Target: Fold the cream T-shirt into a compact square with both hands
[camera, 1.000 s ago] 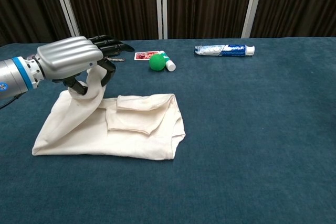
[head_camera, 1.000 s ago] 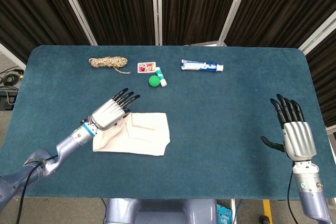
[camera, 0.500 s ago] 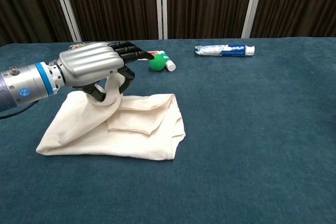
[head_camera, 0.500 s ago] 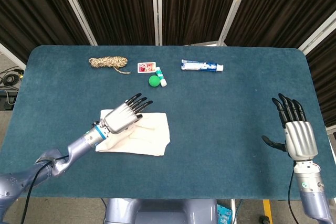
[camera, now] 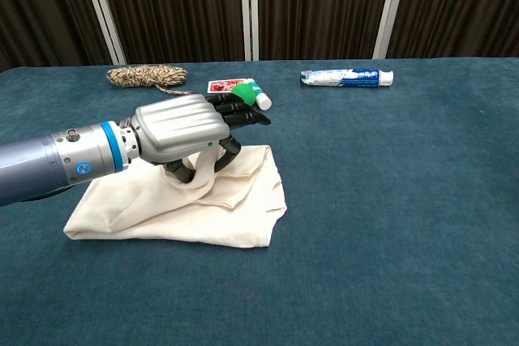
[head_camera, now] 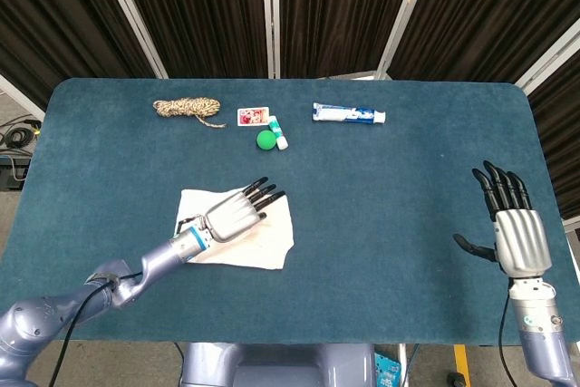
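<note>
A dark teal felt-covered surface (head_camera: 381, 215) fills most of both views, with black curtains behind it. In the upper left of the head view lies a coil of tan braided rope (head_camera: 187, 109). Below it, in the lower left part of the frame, the left hand (head_camera: 236, 215), silver-backed with black fingers (head_camera: 263, 193), reaches in from the lower left corner on its grey arm and sits over the cream cotton T-shirt (head_camera: 268, 244). In the chest view this hand grips a raised fold of the cloth between thumb and fingers, lifted above the rest of the shirt, while the outer fingers stretch forward towards the upper right.

The shirt lies partly folded as a flat, roughly rectangular bundle left of the frame's centre, its long axis running left to right across the picture, with the right edge thicker and layered.

Right of the rope, near the top middle, are a small red-and-white card (head_camera: 253, 116), a green round ball (head_camera: 265, 140) and a small white-and-green tube with a white cap (head_camera: 281, 137) just beside the ball. Further right lies a blue-and-white toothpaste tube (head_camera: 348, 113), its long axis left to right, cap to the right.

At the lower right edge of the head view the right hand (head_camera: 514, 233) hovers palm down, fingers spread apart and holding nothing, well apart from the shirt.
</note>
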`<state>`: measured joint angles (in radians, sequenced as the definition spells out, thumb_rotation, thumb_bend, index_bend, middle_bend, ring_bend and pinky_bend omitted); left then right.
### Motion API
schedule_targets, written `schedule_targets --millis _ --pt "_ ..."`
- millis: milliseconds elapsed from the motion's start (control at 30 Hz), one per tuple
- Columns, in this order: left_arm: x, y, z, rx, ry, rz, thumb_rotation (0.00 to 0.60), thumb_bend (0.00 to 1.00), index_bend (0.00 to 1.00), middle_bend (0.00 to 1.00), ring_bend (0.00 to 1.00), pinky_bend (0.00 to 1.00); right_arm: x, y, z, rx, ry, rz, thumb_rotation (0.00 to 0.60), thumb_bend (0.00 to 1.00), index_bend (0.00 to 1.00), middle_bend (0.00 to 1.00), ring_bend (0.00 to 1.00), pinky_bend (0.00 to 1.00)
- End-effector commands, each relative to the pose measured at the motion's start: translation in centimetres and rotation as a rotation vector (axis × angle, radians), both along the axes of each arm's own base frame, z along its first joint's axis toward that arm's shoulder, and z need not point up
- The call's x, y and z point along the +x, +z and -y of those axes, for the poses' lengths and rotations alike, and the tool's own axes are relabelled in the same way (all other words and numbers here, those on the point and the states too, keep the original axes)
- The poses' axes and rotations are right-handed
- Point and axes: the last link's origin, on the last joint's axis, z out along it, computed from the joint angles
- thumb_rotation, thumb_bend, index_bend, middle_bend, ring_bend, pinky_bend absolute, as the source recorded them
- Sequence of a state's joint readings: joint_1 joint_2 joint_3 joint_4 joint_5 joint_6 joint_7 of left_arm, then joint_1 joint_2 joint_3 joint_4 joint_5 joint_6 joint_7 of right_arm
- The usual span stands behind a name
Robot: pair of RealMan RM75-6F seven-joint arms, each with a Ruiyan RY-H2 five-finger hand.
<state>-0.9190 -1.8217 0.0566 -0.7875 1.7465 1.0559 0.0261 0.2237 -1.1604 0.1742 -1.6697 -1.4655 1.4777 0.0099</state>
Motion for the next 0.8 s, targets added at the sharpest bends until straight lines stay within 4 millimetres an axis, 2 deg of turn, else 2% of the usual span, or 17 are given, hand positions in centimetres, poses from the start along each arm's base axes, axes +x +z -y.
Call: schedule_targets --millis 33,467,567,667,733,800 --pt "0.2 -0.3 -0.1 0.001 0.001 -0.005 0.600 0.58 0.84 0.00 0.00 0.00 0.0 0.0 0.0 0.001 0.000 0.001 0.600 0.00 0.00 0.00 0.00 0.00" --pt "1.0 -1.8 -0.1 -0.017 -0.029 -0.028 0.600 0.57 0.83 0.00 0.00 0.00 -0.1 0.0 0.0 0.001 -0.003 0.001 0.600 0.00 0.00 0.00 0.00 0.00" --pt "1.2 -2.1 0.0 -0.010 -0.030 -0.026 0.600 0.56 0.77 0.00 0.00 0.00 -0.1 0.0 0.0 0.002 -0.003 -0.001 0.600 0.00 0.00 0.00 0.00 0.00" --pt "1.3 -2.3 0.0 -0.005 -0.024 -0.011 0.600 0.41 0.50 0.00 0.00 0.00 -0.1 0.0 0.0 0.003 -0.004 -0.001 0.600 0.00 0.00 0.00 0.00 0.00" --pt "1.5 -2.3 0.1 -0.004 -0.014 0.013 0.600 0.15 0.14 0.00 0.00 0.00 -0.1 0.0 0.0 0.002 -0.004 -0.002 0.600 0.00 0.00 0.00 0.00 0.00" --pt "1.6 -2.2 0.1 -0.003 -0.002 0.040 0.600 0.03 0.00 0.00 0.00 0.00 -0.1 0.0 0.0 0.003 -0.005 -0.002 0.600 0.00 0.00 0.00 0.00 0.00"
